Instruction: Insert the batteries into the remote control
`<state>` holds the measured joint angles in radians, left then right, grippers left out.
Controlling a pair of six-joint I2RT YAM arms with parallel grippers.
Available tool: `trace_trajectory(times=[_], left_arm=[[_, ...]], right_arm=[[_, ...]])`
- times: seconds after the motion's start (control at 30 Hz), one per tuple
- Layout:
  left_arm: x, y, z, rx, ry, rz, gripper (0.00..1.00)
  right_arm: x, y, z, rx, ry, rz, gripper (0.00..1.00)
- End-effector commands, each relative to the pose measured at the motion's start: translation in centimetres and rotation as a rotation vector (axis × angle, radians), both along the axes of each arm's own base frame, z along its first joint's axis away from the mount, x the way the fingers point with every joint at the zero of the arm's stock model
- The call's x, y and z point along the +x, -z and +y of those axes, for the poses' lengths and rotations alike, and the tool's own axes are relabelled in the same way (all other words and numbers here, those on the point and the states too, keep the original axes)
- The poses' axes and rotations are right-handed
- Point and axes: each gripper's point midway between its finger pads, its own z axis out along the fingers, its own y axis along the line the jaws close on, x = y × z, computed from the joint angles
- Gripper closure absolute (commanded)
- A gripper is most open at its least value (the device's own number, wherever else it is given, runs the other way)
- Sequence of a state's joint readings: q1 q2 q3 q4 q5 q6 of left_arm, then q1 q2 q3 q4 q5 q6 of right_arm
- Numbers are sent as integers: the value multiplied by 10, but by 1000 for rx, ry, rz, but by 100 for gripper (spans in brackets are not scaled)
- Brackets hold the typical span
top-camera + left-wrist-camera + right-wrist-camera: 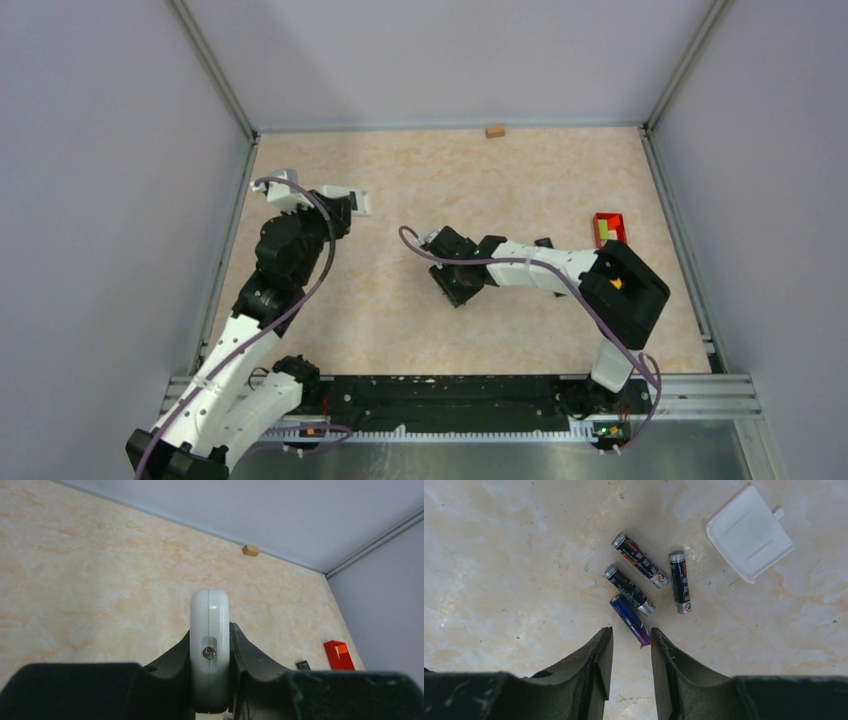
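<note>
Near edge: a black mounting rail (pixel 450 400) on brushed metal carries both arm bases, white shells with black joints and purple cables.
Desk: a matt surface (pixel 400 330), cream with marbled orange veins, boxed in by plain grey walls.
Right pincer: it hangs over the middle of the desk (pixel 630 636), black scuffed fingers pointing down, jaws parted and grasping nothing.
Batteries: four slim cylinders (pixel 640 561) lie loose on the desk just ahead of the right pincer, close together.
Black pair: two glossy black cells with orange print and silvery caps lie side by side on a slant, one (pixel 640 561) beyond the other (pixel 629 589).
Purple cell: the blue-purple one (pixel 629 619) lies nearest, its end just at the mouth of the parted jaws.
Fourth cell: dark with a purple stripe (pixel 680 582), lying apart to the right.
Cover: a flat white plastic lid (pixel 749 532) with rounded corners and a small tab lies beyond the batteries.
Red box: a small open red tray (pixel 609 228) sits by the right wall.
Left pincer: raised at the left (pixel 210 645), clenched on the remote.
Remote control: smooth white plastic (pixel 209 610), seen edge-on with a rounded end, a seam and a screw.
Far wall: a small tan wooden block (pixel 495 130) rests against it.
</note>
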<state>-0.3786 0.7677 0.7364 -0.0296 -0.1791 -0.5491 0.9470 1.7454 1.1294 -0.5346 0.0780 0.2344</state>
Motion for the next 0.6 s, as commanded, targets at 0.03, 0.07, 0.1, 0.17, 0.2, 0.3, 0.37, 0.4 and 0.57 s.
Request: trace_trajectory(times=[0.03, 0.07, 0.1, 0.17, 0.2, 0.3, 0.37, 0.4, 0.57], left_arm=[[0, -13, 5, -4, -25, -49, 100], [1, -13, 5, -4, -24, -48, 100], [1, -13, 5, -3, -26, -47, 100], [1, -12, 5, -3, -26, -47, 100], [1, -12, 5, -4, -27, -45, 100], [1, -12, 5, -3, -28, -44, 100], [2, -12, 6, -2, -29, -44, 100], [2, -11, 5, -1, -29, -43, 100], [2, -13, 6, -1, -31, -47, 100]], right_arm=[[2, -3, 5, -22, -21, -6, 63], [1, -3, 5, -24, -22, 1, 61], [0, -2, 5, -26, -21, 8, 60], [-1, 0, 3, -40, -15, 21, 60], [-2, 1, 3, -43, -10, 26, 60], [-4, 4, 4, -40, 2, 40, 62], [-4, 5, 6, -27, 4, 42, 63], [-4, 5, 7, -24, 5, 43, 64], [-5, 4, 14, 4, 6, 61, 68]])
